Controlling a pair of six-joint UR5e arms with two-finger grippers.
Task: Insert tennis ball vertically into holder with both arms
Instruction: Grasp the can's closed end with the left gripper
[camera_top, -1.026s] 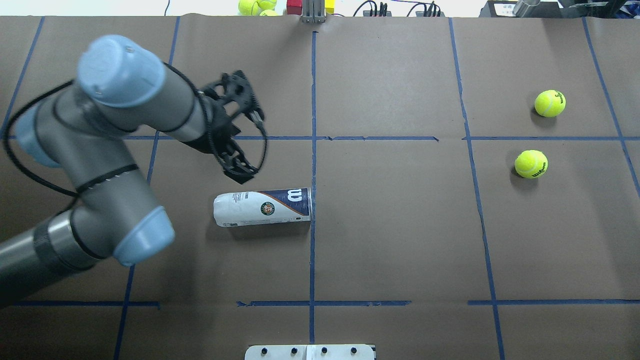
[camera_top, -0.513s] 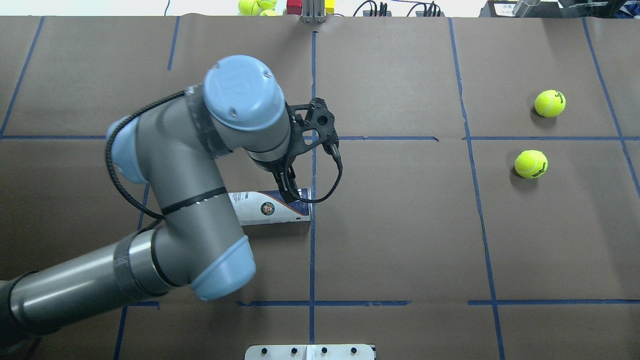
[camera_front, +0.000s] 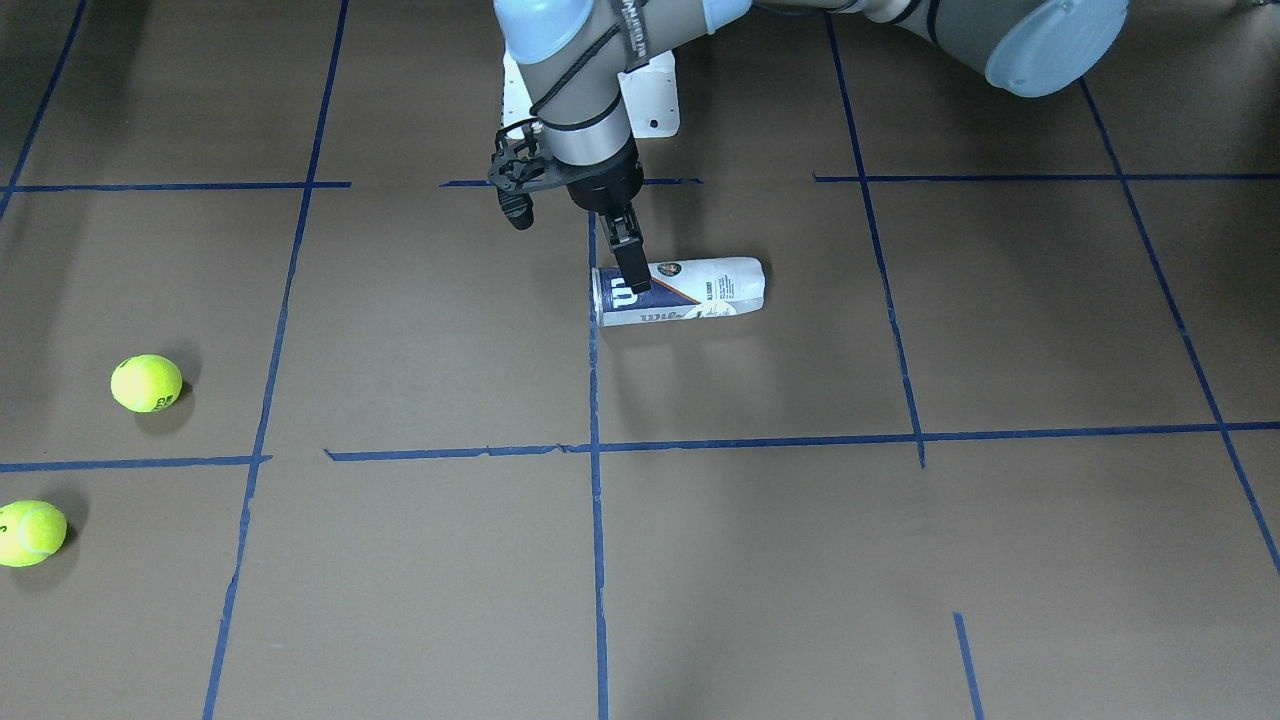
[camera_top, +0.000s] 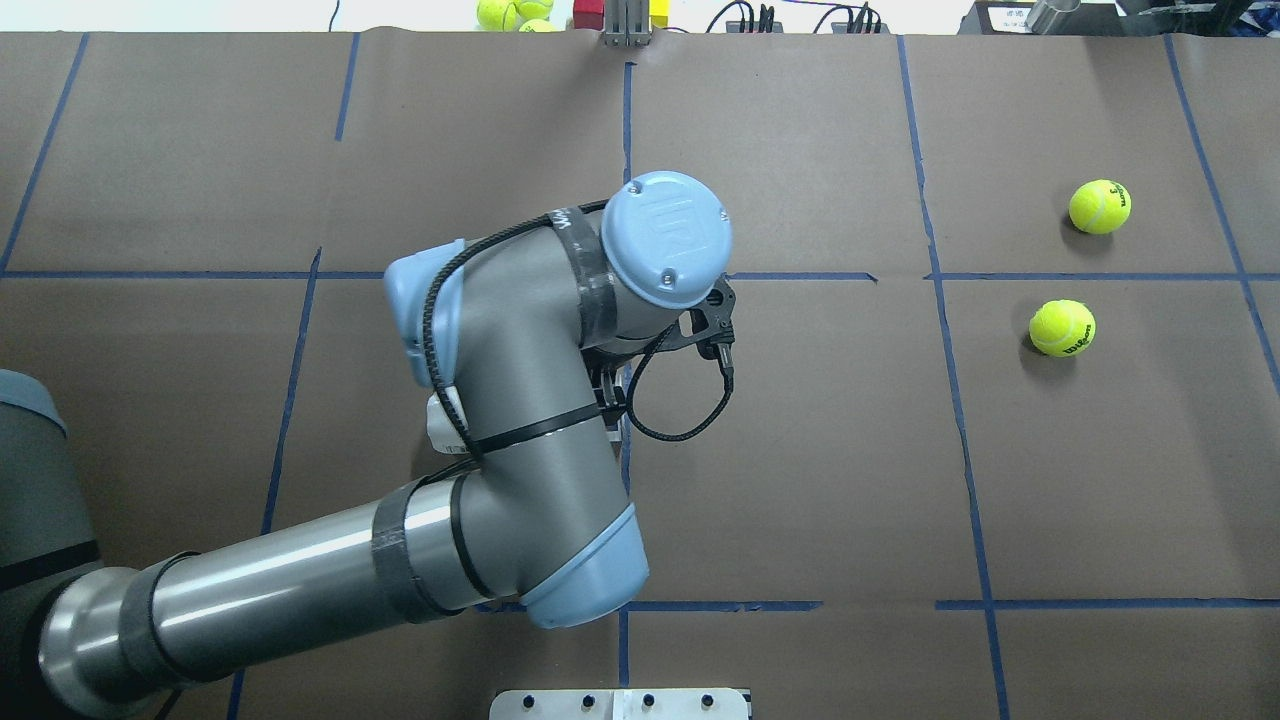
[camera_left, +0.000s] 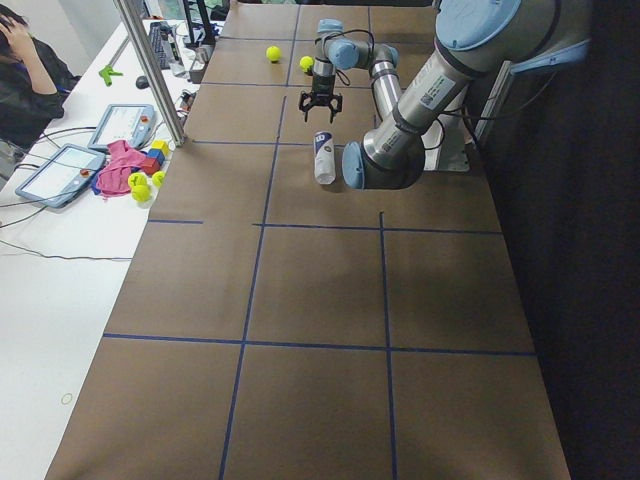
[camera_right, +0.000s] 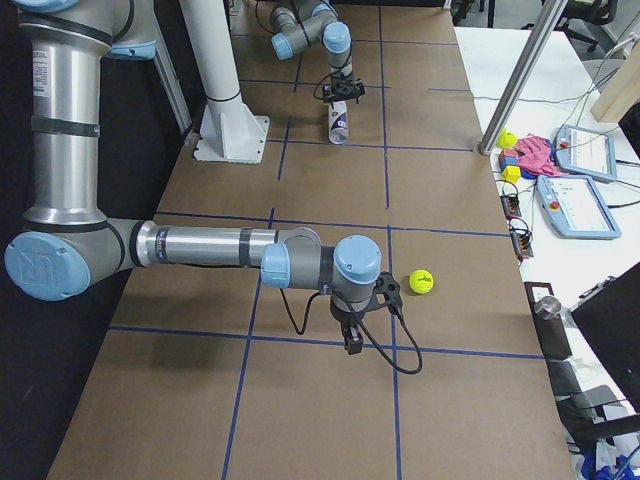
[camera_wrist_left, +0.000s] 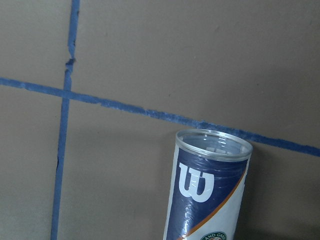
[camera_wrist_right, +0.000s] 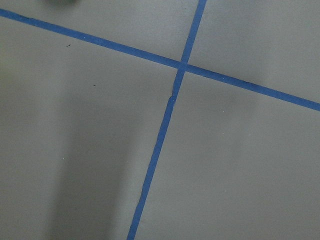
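Lying on its side on the brown paper-covered table (camera_front: 800, 550), the clear plastic tennis-ball can with white-and-navy label (camera_front: 700, 290) awaits uprighting. The left arm's black gripper (camera_front: 630, 275) hovers over its mouth end, jaws spread and empty. It must next descend and clamp. Whether the right gripper (camera_right: 352, 338) is spread or clenched, I cannot tell.

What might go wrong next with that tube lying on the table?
The clear plastic tennis-ball can with the navy and white label lies on its side, so it might roll if one finger of the open black left gripper touches first. The gripper hangs over the can's mouth end, not its middle; gripped there, the can may tilt or slip. The two yellow tennis balls sit loose and might roll when nudged.
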